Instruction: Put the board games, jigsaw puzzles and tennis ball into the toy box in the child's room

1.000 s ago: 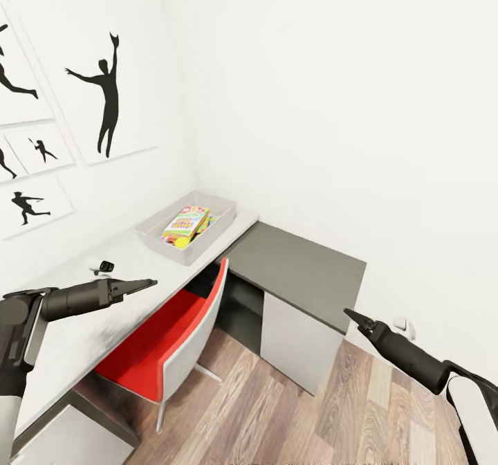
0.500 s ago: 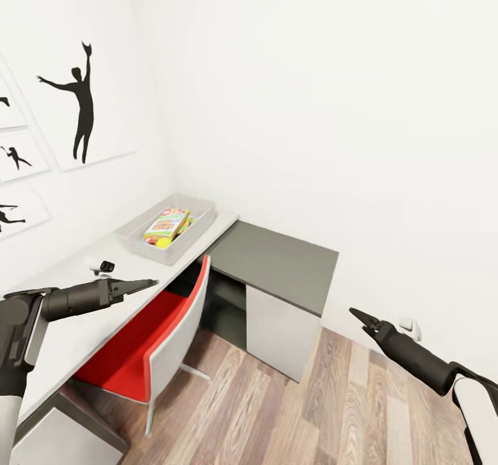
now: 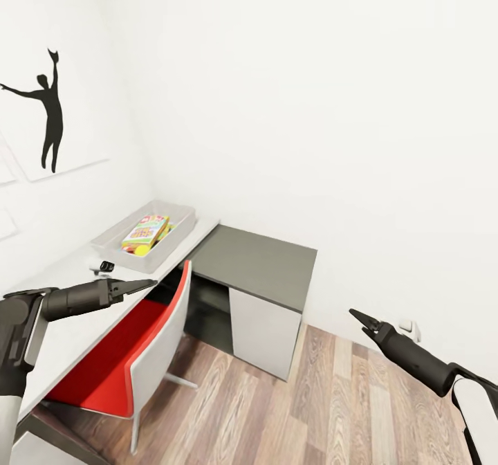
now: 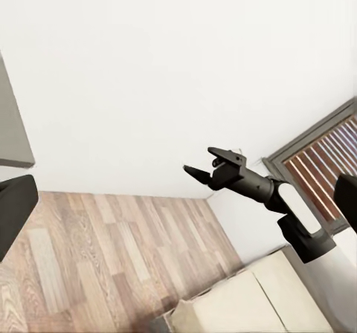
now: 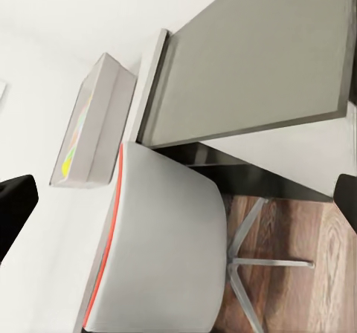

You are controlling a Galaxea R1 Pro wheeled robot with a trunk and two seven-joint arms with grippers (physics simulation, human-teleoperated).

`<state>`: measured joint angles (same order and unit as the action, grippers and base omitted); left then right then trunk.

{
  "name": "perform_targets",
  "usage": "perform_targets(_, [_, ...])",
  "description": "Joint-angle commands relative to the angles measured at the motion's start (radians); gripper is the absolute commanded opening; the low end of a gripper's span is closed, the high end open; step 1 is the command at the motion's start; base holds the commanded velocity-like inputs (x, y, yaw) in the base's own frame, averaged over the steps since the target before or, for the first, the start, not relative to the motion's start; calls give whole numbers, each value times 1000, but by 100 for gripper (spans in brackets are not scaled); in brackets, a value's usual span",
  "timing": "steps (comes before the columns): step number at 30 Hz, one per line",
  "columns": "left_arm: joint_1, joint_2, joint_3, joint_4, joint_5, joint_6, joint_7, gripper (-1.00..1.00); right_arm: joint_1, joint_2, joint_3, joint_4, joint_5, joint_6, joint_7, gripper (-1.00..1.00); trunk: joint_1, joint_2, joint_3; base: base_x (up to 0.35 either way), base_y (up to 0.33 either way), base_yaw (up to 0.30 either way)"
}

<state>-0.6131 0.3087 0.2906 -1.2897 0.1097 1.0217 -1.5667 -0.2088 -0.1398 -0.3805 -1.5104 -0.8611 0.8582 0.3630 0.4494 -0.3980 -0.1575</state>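
Note:
The light-grey toy box (image 3: 111, 243) stands at the far end of the pale table (image 3: 76, 326), against the wall. A colourful pale board game (image 3: 145, 230) lies in it, with something yellow-green (image 3: 142, 249) at its near end. My left gripper (image 3: 149, 286) hovers open and empty over the table's edge, well short of the box. Out over the wood floor, far from the table, my right gripper (image 3: 356, 315) is open and empty too. The left wrist view shows the right gripper (image 4: 199, 162) with its fingers apart. The right wrist view looks at the toy box (image 5: 93, 125) from the side.
A red-seated chair with a white back (image 3: 149, 361) is tucked under the table beside my left arm. A dark grey desk (image 3: 259, 264) with a white cabinet adjoins the table in the corner. A small black object (image 3: 106, 266) over the table is part of my left arm. Wood floor (image 3: 332, 396) spreads below my right arm.
The whole view has swung to the right, so the table, toy box and wall pictures sit further left in the picture. Both arms hold the same pose.

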Motion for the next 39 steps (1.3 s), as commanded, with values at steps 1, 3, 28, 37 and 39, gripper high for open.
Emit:
perform_targets(1, [-1, 1, 0, 0, -1, 11, -4, 100, -1, 0, -1, 0, 4, 5, 5, 100, 1, -2, -1, 0, 0, -201])
perform_targets(3, [-1, 1, 0, 0, -1, 11, -4, 100, -1, 0, -1, 1, 4, 5, 5, 100, 1, -2, 2, 0, 0, -201])
perform_targets(28, [-1, 0, -1, 0, -1, 10, -4, 100, -2, 0, -3, 2, 4, 4, 5, 100, 1, -2, 36, -57, 29, -201])
perform_targets(37, [-1, 0, -1, 0, -1, 10, -4, 100, -4, 0, -4, 20, 4, 4, 5, 100, 1, -2, 48, -1, 0, -201])
perform_targets(39, [-1, 0, -1, 0, -1, 9, -4, 100, -5, 0, -4, 29, 4, 4, 5, 100, 1, -2, 51, 0, 0, -201])
